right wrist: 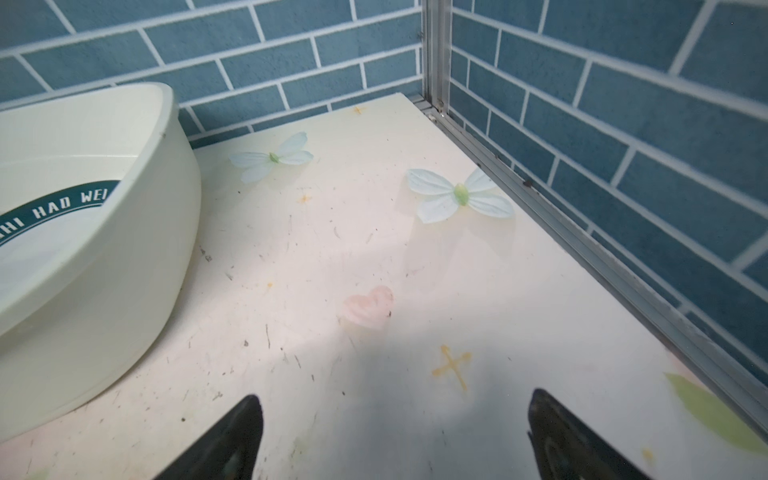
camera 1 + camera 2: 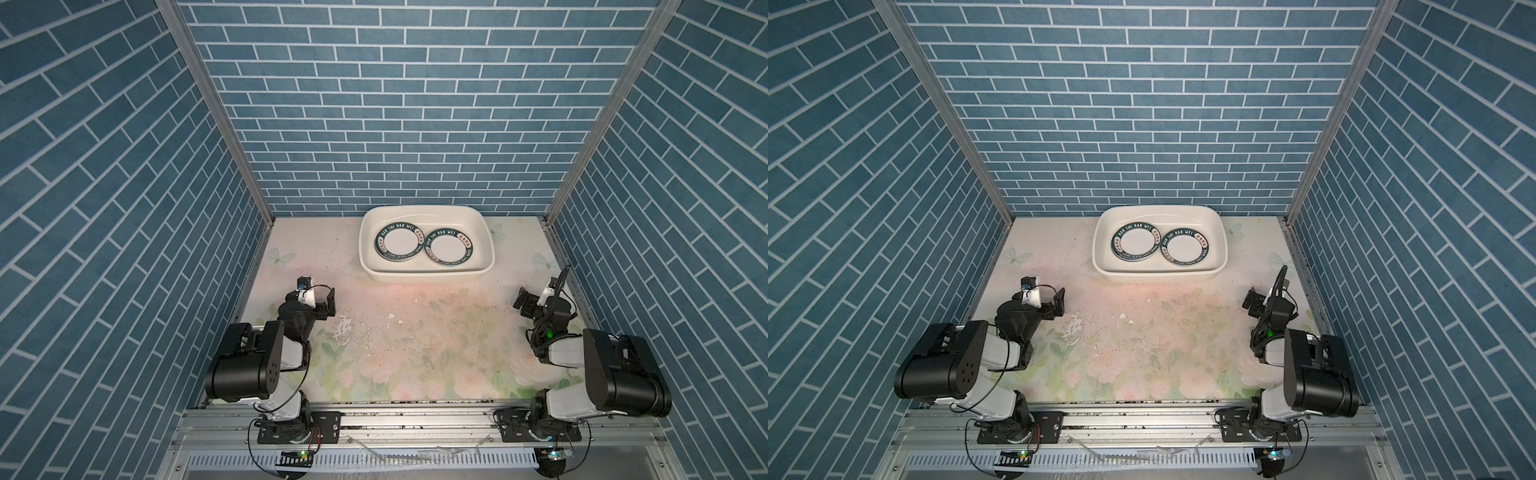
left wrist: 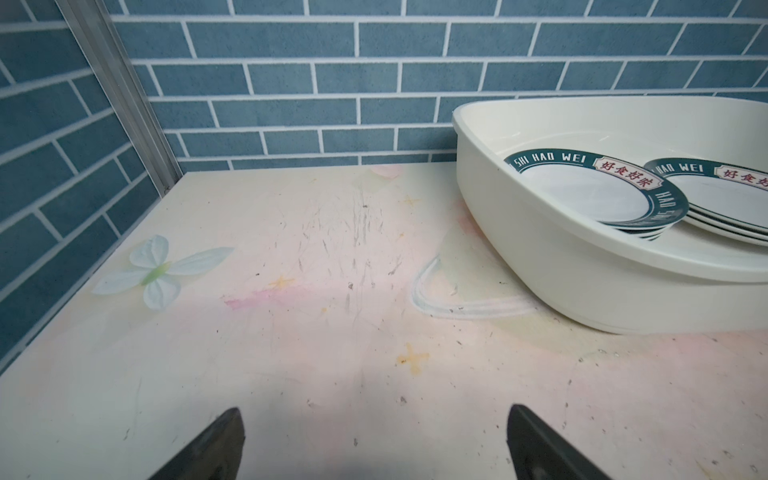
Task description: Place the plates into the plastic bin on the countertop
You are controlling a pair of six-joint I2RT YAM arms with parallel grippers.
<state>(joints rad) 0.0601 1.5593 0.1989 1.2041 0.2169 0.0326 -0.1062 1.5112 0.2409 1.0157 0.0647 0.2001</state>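
1. Blue brick-pattern walls (image 2: pixel 374 104) are seen on three sides of the flowered countertop (image 2: pixel 415 332).
2. The plastic bin (image 2: pixel 428 275) is set at 12 o'clock on the countertop, close to the back wall.
3. The plates (image 2: pixel 400 244) are stacked inside the bin in two piles, at 9 and 3 o'clock of its floor, rims touching; each pile is topped by a teal-rimmed, lettered plate.
4. The left gripper (image 2: pixel 330 303) is held at 9 o'clock over the countertop, its jaws spread wide and nothing gripped between them.
5. The right gripper (image 2: pixel 523 301) is held at 3 o'clock, its jaws likewise spread wide and empty.
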